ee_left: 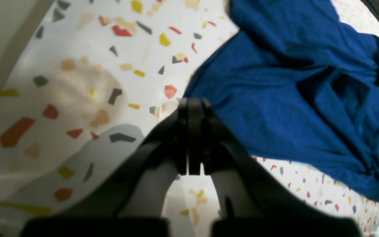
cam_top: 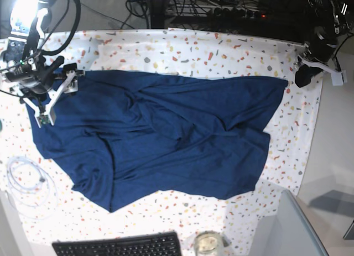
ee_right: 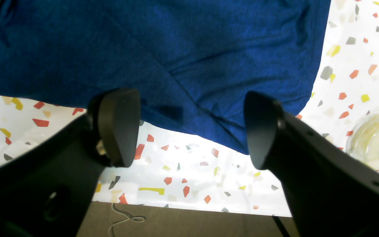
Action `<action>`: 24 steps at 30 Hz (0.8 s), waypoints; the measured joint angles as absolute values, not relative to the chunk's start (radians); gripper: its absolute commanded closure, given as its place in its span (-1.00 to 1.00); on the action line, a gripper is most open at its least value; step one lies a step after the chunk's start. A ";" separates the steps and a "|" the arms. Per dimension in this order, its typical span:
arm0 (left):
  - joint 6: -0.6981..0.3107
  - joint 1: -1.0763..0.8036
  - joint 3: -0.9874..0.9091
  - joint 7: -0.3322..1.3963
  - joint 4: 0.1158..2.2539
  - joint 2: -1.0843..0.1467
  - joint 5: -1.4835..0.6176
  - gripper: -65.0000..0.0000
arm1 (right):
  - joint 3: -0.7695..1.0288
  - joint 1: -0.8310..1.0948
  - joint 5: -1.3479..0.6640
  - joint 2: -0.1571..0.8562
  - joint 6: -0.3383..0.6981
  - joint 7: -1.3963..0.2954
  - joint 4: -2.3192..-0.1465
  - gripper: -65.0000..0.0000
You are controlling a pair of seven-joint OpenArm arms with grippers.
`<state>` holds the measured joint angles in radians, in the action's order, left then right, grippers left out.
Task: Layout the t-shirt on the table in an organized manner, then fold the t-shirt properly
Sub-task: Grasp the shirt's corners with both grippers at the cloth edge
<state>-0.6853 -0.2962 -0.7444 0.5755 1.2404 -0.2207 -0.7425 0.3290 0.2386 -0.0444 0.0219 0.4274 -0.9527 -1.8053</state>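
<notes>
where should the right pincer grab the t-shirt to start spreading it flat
Probably the free hem edge of the t-shirt lying between the open right pincer fingers. Come from the table side, low and straight in, so one finger can slide under the edge. There the cloth looks like a thin, fairly flat layer with bare table next to it, unlike the bunched folds nearer the middle.

The t-shirt (cam_top: 166, 134) lies spread across the middle of the table (cam_top: 221, 51). A keyboard (cam_top: 117, 246) sits at the bottom edge, a jar (cam_top: 207, 244) just right of it, and a coiled cable (cam_top: 27, 181) lies at the lower left.
</notes>
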 measured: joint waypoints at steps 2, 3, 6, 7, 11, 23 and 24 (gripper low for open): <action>-0.685 -0.287 -0.743 0.575 1.240 -0.219 -0.743 1.00 | 0.329 0.239 -0.044 0.022 0.427 -0.953 -1.805 -0.42; -0.686 -0.285 -0.743 0.576 1.240 -0.219 -0.743 0.84 | 0.329 0.239 -0.044 0.022 0.427 -0.953 -1.805 -0.42; -0.686 -0.292 -0.745 0.573 1.240 -0.219 -0.751 -0.06 | 0.329 0.239 -0.044 0.022 0.427 -0.953 -1.805 -0.42; -0.685 -0.295 -0.746 0.572 1.240 -0.220 -0.751 -0.31 | 0.329 0.239 -0.044 0.022 0.427 -0.953 -1.805 -0.42; -0.686 -0.289 -0.743 0.572 1.197 -0.219 -0.755 -1.00 | 0.329 0.239 -0.044 0.022 0.427 -0.953 -1.804 -0.42; -0.688 -0.213 -0.723 0.551 1.058 -0.194 -0.762 -0.62 | 0.329 0.239 -0.044 0.022 0.427 -0.953 -1.804 -0.42; -0.688 -0.215 -0.699 0.532 1.058 -0.195 -0.764 -0.62 | 0.330 0.239 -0.044 0.022 0.427 -0.953 -1.804 -0.42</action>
